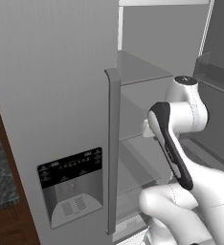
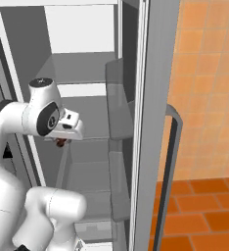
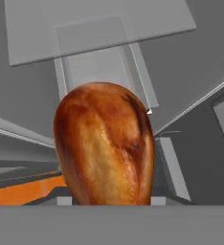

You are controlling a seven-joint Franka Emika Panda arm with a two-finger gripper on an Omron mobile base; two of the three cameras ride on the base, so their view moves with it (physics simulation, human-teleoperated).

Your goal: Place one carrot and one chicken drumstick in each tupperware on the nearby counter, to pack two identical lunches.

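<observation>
A chicken drumstick point(image 3: 104, 146) hides the end effector's fingertips in the hand view, its lower end cut off; from the right base, only a small reddish-brown speck point(image 2: 60, 142), possibly the same drumstick, shows.

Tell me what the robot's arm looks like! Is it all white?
Mostly. The white robot arm is made of smooth, rounded, glossy sections. One section carries a long black panel down its side. A round dark cap sits on top of one joint, and another joint has a grey disc at its side. No cables show.
</observation>
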